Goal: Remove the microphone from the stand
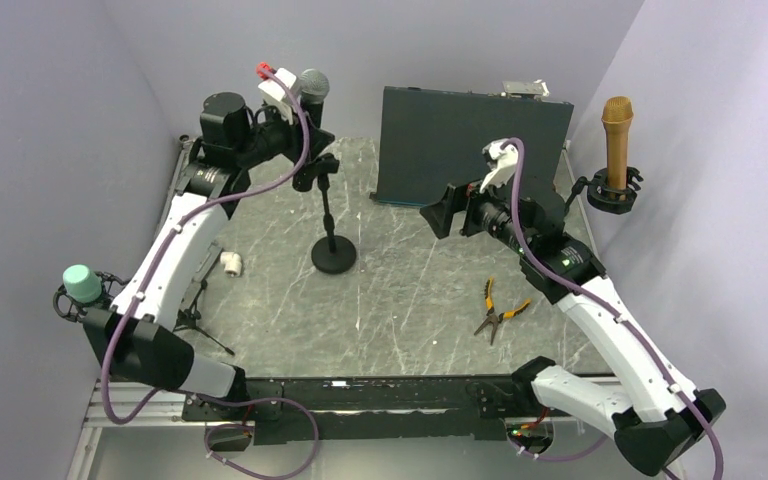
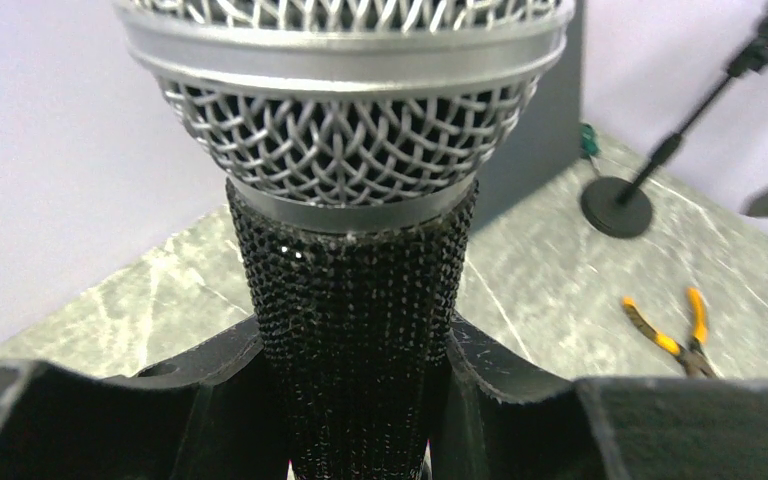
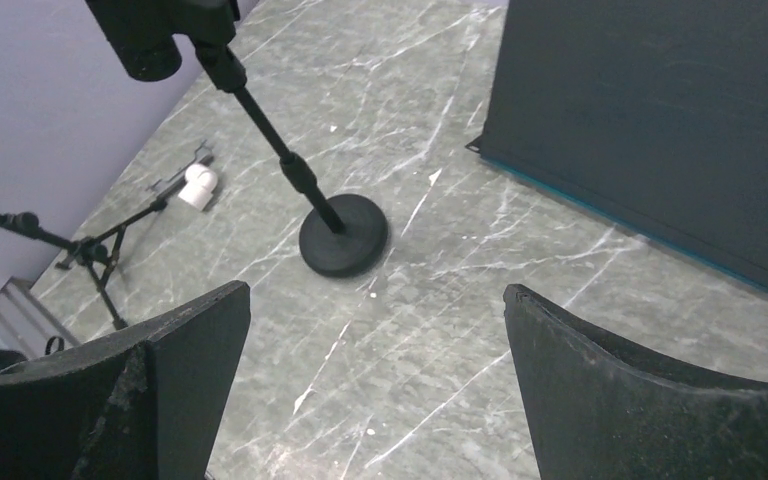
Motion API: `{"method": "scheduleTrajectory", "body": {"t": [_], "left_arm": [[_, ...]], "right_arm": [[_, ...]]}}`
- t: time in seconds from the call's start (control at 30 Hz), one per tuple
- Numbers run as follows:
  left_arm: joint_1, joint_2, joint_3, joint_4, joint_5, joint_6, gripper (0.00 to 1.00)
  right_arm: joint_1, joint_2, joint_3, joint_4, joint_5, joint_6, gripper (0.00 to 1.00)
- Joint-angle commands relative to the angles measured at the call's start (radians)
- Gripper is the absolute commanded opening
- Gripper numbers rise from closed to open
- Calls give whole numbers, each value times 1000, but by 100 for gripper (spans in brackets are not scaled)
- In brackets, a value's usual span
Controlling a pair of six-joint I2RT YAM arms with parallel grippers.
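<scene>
Nearly upright, the microphone points grille-up, left hand clenched on its body, right hand spread.

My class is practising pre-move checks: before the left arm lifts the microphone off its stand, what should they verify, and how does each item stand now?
1. Left gripper shut on the microphone body: ok.
2. Grip below the mesh head, not on it: ok.
3. Microphone free of the clip on the stand: cannot tell, joint hidden.
4. Stand base flat on the table: ok.
5. Right gripper open, away from the stand: ok.
</scene>
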Motion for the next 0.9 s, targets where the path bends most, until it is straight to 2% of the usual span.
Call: {"method": "scheduleTrajectory", "body": {"t": [0.0, 0.33, 0.53, 0.87], "left_arm": [[-29, -121, -18, -17, 154, 42, 0], [-92, -367, -251, -47, 259, 90, 0], [-103, -516, -386, 7, 316, -3, 0], [-132, -588, -411, -76, 302, 24, 0]], "right_arm": [[-1, 6, -18, 100, -114, -26, 100], [39, 62, -89, 300, -522, -83, 100], [119, 143, -93, 454, -616, -52, 100], [269, 261, -59, 597, -650, -151, 100]]}}
